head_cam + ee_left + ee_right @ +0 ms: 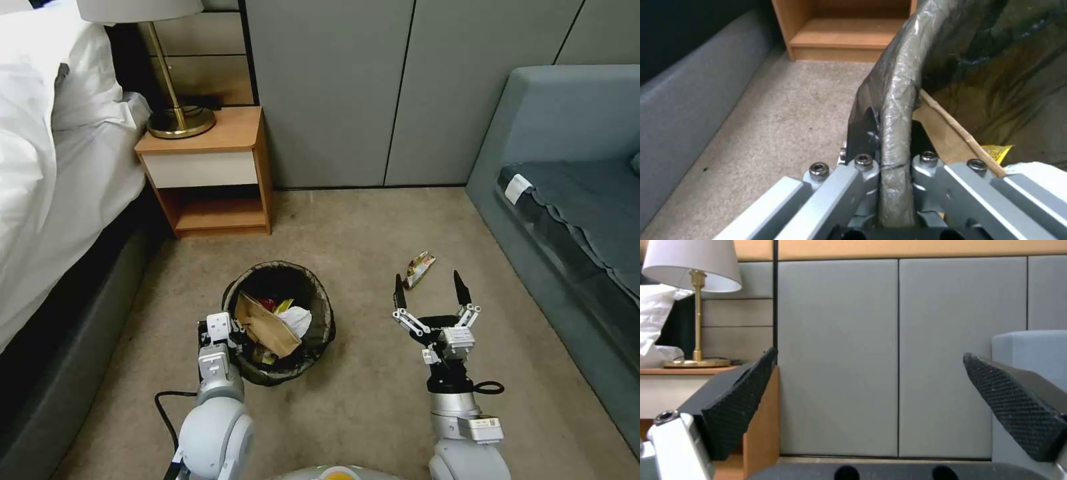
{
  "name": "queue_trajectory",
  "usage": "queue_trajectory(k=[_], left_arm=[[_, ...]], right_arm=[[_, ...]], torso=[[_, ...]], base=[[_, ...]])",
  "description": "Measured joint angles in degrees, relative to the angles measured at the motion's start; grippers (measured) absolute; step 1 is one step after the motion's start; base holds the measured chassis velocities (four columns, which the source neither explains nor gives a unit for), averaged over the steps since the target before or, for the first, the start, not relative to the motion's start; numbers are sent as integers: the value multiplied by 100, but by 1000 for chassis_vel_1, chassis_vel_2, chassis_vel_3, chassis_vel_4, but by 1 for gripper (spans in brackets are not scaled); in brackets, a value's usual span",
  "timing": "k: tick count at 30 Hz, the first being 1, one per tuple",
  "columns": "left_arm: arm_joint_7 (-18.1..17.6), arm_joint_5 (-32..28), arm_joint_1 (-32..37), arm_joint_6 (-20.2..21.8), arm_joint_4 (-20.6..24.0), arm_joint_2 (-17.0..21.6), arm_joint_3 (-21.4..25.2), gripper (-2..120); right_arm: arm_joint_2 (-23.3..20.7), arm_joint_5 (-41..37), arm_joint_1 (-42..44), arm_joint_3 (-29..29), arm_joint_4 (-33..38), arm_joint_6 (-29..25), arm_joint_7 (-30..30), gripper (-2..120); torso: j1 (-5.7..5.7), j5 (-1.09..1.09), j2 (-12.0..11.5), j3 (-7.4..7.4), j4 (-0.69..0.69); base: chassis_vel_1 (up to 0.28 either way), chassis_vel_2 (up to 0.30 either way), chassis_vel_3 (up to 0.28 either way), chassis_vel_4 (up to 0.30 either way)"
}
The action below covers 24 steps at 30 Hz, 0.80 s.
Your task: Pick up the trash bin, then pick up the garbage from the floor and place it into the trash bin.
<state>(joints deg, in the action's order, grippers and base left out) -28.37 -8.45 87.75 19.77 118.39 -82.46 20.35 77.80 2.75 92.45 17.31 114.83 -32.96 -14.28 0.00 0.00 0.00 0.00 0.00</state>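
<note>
wrapper [419, 268] on carpet just beyond spread right gripper [430, 288], untouched

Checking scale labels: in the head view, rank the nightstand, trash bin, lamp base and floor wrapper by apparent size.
Largest to smallest:
1. nightstand
2. trash bin
3. lamp base
4. wrapper
The nightstand and lamp base stand farther off, so true sizes are larger.

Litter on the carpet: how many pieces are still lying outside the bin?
1: a small golden wrapper on the carpet, just beyond the open right gripper. More could lie hidden behind the trash bin.
</note>
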Motion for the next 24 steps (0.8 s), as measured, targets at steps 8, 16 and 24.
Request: queue_trajectory(k=[8,16,24], left_arm=[[-11,-21,-13,0,-5,2,5,0],[-17,-29,-12,-1,1,5,16,0],[-24,-31,0,-3,11,6,12,0]], right_arm=[[-1,12,-17,-20,-27,-1,24,100],[10,118,-111,-1,-134,-279,192,100],[30,270,-234,-3,-243,-456,217,100]], torso=[[0,0,0,0,0],[1,-1,0,1,-1],[1,0,0,1,0]], base=[[-160,159,153,-163],[-250,226,239,-226],[-64,80,71,-88]])
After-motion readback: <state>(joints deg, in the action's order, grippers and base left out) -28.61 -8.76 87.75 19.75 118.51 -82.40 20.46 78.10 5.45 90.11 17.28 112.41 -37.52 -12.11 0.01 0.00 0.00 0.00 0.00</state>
